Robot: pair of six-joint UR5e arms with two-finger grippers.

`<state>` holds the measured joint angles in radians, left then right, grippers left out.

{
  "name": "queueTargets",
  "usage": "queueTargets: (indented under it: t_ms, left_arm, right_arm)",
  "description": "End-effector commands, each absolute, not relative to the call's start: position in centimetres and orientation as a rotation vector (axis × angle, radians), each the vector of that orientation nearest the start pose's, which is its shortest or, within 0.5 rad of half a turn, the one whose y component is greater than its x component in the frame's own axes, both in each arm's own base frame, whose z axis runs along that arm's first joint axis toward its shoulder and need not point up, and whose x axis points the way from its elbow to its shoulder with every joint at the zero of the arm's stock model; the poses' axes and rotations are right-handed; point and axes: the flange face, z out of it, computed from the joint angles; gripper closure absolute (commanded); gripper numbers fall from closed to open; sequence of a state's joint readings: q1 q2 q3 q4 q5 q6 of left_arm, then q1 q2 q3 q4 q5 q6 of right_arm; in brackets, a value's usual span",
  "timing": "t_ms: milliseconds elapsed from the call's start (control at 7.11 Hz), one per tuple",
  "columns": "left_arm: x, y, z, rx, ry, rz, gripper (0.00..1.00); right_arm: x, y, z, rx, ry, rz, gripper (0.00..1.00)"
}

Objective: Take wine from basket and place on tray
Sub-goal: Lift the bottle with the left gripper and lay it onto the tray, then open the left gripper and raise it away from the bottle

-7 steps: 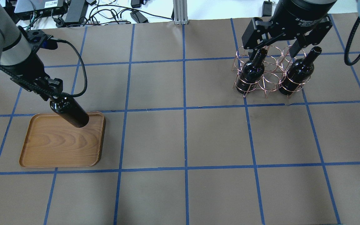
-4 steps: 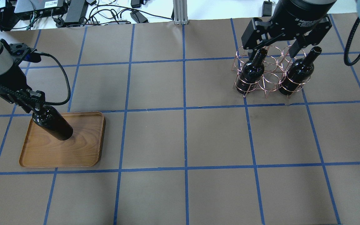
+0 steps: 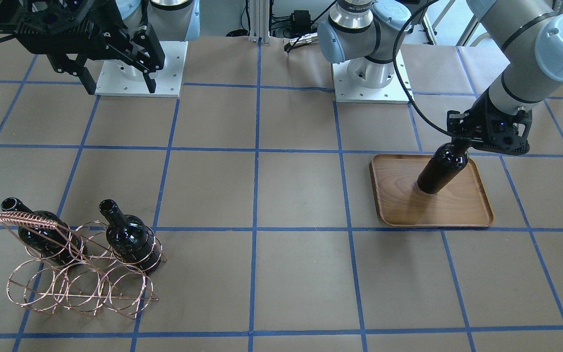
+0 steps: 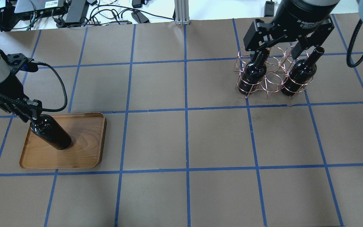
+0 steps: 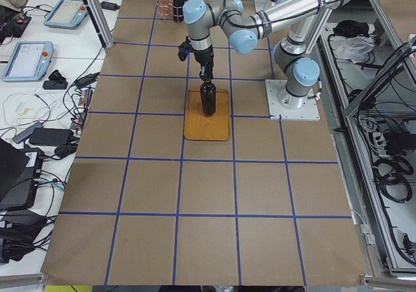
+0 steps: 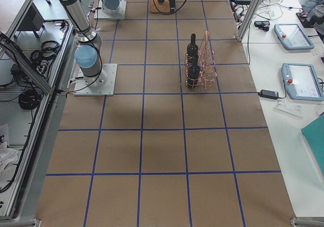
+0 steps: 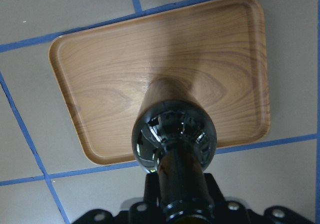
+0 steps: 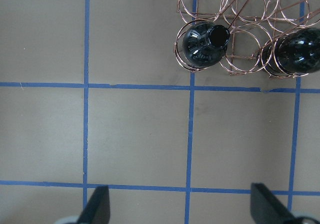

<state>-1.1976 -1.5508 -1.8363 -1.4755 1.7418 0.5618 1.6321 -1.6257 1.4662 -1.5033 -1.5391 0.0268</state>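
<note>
My left gripper (image 4: 27, 111) is shut on the neck of a near-black wine bottle (image 4: 51, 133) and holds it upright over the brown wooden tray (image 4: 83, 148). The bottle's base is at the tray's middle; I cannot tell if it touches. In the front view the gripper (image 3: 459, 144), bottle (image 3: 442, 172) and tray (image 3: 438, 212) show the same. The copper wire basket (image 4: 272, 82) stands at the far right with two more bottles (image 4: 253, 73) (image 4: 299, 75). My right gripper (image 4: 274, 47) is open and empty, high above the basket.
The table is brown paper with a blue tape grid. Cables and electronics (image 4: 58, 9) lie beyond the far edge. The two arm bases (image 3: 369, 73) stand on white plates at the robot's side of the table.
My left gripper has carried the bottle left and down, from the tray's back right corner to its middle. The right gripper and the basket have not moved.
</note>
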Motion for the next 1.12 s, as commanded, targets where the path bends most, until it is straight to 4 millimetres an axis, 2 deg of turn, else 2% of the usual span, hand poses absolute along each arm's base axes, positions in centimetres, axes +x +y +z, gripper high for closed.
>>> queueTargets:
  t_ms: [0, 141, 281, 422, 562, 844, 984]
  left_arm:
    - [5.9, -46.9, 37.8, 0.306, 3.027, 0.323, 0.8]
    - [5.9, -46.9, 37.7, 0.304, 3.025, 0.329, 0.49]
    - [5.9, -46.8, 37.7, 0.308, 3.023, 0.342, 0.29]
    - [5.5, -46.1, 38.8, 0.313, 3.03, 0.382, 0.18]
    - [5.3, -45.6, 41.0, 0.274, 3.035, 0.404, 0.18]
    - [3.7, -45.0, 45.9, 0.011, 3.034, 0.359, 0.0]
    - [2.5, -44.4, 47.7, 0.024, 3.018, 0.303, 0.0]
  right_arm:
    - [16.5, -46.3, 55.9, -0.057, 3.102, -0.141, 0.0]
    - [16.5, -46.3, 55.9, -0.057, 3.102, -0.141, 0.0]
    - [16.5, -46.3, 55.9, -0.057, 3.102, -0.141, 0.0]
    - [16.5, -46.3, 55.9, -0.057, 3.102, -0.141, 0.0]
    - [16.5, -46.3, 55.9, -0.057, 3.102, -0.141, 0.0]
    - [16.5, -46.4, 55.8, -0.057, 3.102, -0.138, 0.0]
    - [16.5, -46.3, 55.9, -0.057, 3.102, -0.141, 0.0]
